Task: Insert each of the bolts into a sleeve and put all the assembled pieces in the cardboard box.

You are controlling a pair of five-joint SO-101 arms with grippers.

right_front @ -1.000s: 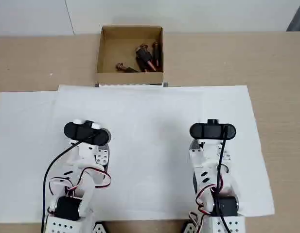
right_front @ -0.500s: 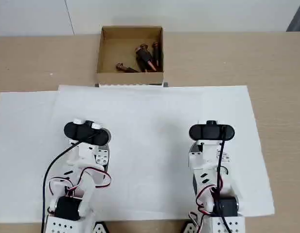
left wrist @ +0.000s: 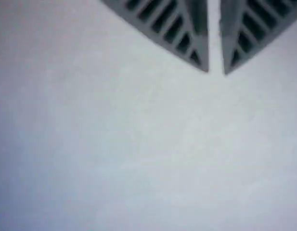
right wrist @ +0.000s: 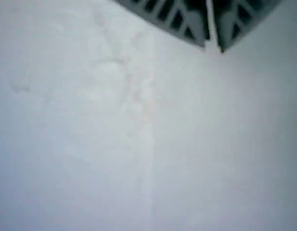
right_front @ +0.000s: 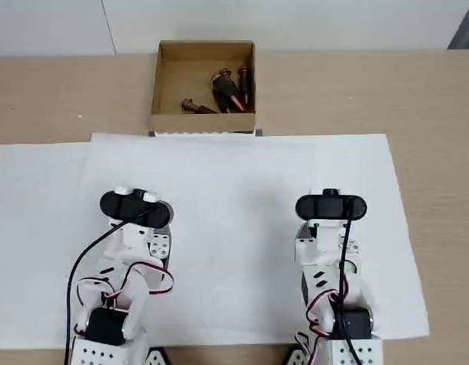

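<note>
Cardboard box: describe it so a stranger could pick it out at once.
On the wooden table, find the big white paper sheet. Just beyond its far edge, left of the middle in the high view, sits the cardboard box. It is the one open-topped container, holding a few dark assembled pieces.

Flat white paper (right_front: 242, 190) is spread on the desk (right_front: 416, 91) beneath and ahead of both pairs of jaws, so open passage is given forward. Farther ahead, the way is barred by the near wall of the cardboard box (right_front: 204, 122), whose floor is partly taken up by assembled pieces (right_front: 230, 90).
</note>
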